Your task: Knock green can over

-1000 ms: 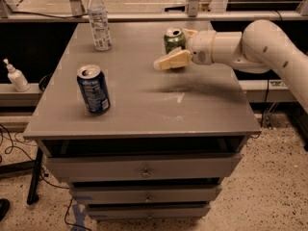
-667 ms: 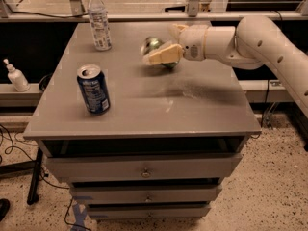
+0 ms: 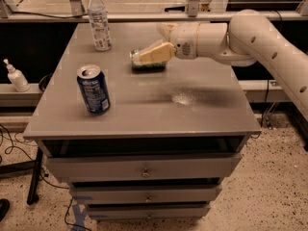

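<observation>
**Green can toppled on the tabletop, tool beside it**

The green can lies on its side on the tabletop, with its silver end turned away from the arm. A second ago it stood upright at the tool; a moment later it was tipping. Now it is flat, so the knock-over appears done, unless the can rolls on. The tool hangs directly over and just behind the green can, and its near finger overlaps the can's upper side. The two fingers stand apart and seem to clamp nothing. Whether the near finger touches the can or only passes in front of it cannot be told. That finger hides much of the can's body, leaving only a green strip and the end rim visible.

In front of the green can, towards the tabletop's opposite side, a blue can stands upright. Behind it on the same side stands a clear water bottle. Both are well apart from it. The arm's far end is cut off by the picture's edge.
</observation>
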`<action>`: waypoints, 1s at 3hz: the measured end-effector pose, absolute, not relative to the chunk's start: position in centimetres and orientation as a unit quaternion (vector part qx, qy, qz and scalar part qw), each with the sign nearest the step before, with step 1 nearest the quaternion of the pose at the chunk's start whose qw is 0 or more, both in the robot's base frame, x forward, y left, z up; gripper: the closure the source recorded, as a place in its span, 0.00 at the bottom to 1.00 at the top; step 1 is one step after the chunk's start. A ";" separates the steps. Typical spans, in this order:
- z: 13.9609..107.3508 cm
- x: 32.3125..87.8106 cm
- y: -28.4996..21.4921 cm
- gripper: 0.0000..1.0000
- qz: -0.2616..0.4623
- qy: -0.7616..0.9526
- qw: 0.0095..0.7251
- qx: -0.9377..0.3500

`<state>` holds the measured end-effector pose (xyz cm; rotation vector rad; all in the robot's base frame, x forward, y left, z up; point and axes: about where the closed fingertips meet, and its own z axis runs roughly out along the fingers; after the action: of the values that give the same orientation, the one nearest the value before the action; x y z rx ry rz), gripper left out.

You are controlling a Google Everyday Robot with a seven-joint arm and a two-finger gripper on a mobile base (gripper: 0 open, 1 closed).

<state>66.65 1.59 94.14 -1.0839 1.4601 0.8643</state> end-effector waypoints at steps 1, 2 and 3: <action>94.1 67.1 0.6 0.00 0.354 0.615 0.537 -0.456; 94.2 68.3 -1.5 0.00 0.340 0.614 0.545 -0.458; 94.3 70.5 -4.6 0.00 0.313 0.619 0.553 -0.462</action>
<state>70.47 -4.63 94.30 -1.0908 1.4625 0.7391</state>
